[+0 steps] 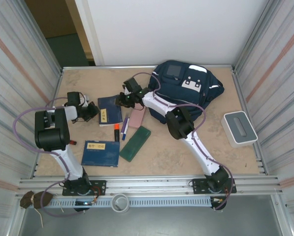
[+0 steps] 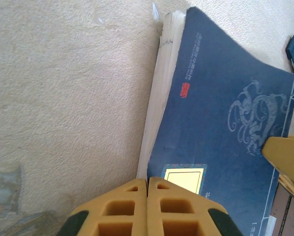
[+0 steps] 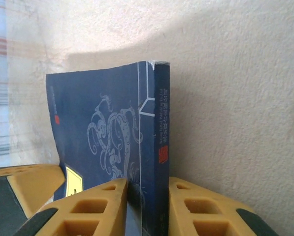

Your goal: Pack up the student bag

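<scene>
**A:** How do the jaws of the right gripper (image 3: 147, 191) stand?
**B:** Narrow. They are closed on the spine edge of the dark blue book (image 3: 102, 123), one finger on each side. The right wrist view shows this contact plainly, while the top view shows it too small to judge.
**A:** And the left gripper (image 2: 147, 186)?
**B:** Its fingers are pressed together and hold nothing, at the book's page edge. The left wrist view adds the cover's yellow label (image 2: 184, 177).
**A:** And the student bag (image 1: 186, 86)?
**B:** In the top view it lies at the tabletop's far edge, right of centre, apart from the book.
</scene>
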You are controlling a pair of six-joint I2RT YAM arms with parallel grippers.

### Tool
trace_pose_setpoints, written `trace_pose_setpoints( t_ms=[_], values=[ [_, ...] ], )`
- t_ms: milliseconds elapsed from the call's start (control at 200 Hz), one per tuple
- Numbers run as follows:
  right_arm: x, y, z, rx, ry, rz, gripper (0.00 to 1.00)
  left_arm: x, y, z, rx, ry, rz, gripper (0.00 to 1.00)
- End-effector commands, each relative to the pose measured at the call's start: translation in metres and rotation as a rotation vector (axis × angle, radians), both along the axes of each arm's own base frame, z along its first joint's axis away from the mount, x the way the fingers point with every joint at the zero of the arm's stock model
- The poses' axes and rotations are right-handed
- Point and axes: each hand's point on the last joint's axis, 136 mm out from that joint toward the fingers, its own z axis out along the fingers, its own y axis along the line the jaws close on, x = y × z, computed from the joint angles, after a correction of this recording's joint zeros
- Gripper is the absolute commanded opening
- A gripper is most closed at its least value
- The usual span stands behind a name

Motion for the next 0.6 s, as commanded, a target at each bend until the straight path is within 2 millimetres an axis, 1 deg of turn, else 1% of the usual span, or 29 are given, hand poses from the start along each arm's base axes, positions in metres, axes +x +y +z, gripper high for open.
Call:
trace_pose_setpoints(
  t_ms=[0, 45, 75, 115, 160, 215, 276, 376, 466, 506, 536, 571, 596],
  values=[
    [-0.019, 0.025, 0.064, 0.124, -0.073, 0.099, 0.17, -0.013, -0.010, -0.007, -0.028, 0.045, -0.017, 0.00],
    [-0.019, 0.024, 0.062, 0.127, -0.071, 0.104, 0.12, -0.012, -0.010, -0.006, -0.027, 0.039, -0.018, 0.00],
    [-0.018, 0.025, 0.063, 0.140, -0.072, 0.110, 0.08, -0.012, -0.010, -0.004, -0.027, 0.035, -0.018, 0.00],
    [-0.016, 0.026, 0.068, 0.159, -0.077, 0.114, 0.03, -0.010, -0.010, 0.000, -0.023, 0.027, -0.016, 0.03],
    [-0.013, 0.027, 0.079, 0.184, -0.094, 0.116, 0.00, -0.008, -0.008, 0.005, -0.015, 0.013, -0.013, 0.06],
    [-0.009, 0.026, 0.093, 0.209, -0.116, 0.113, 0.00, -0.005, -0.005, 0.013, -0.002, -0.001, -0.005, 0.10],
    [-0.004, 0.022, 0.109, 0.227, -0.138, 0.102, 0.00, -0.001, -0.001, 0.023, 0.006, -0.023, 0.010, 0.20],
    [0.004, 0.010, 0.138, 0.256, -0.159, 0.080, 0.00, 0.004, 0.011, 0.049, -0.006, -0.088, 0.064, 0.34],
    [0.007, -0.002, 0.173, 0.303, -0.188, 0.062, 0.00, 0.002, 0.016, 0.078, -0.058, -0.178, 0.120, 0.44],
    [0.006, -0.007, 0.186, 0.322, -0.200, 0.057, 0.00, 0.000, 0.013, 0.092, -0.086, -0.221, 0.127, 0.47],
    [0.006, -0.012, 0.200, 0.335, -0.216, 0.053, 0.00, -0.001, 0.009, 0.104, -0.109, -0.257, 0.120, 0.50],
    [0.004, -0.018, 0.209, 0.339, -0.222, 0.050, 0.00, -0.004, 0.005, 0.116, -0.138, -0.294, 0.115, 0.53],
    [0.003, -0.024, 0.218, 0.347, -0.231, 0.047, 0.00, -0.005, 0.002, 0.126, -0.166, -0.320, 0.110, 0.54]
  ],
)
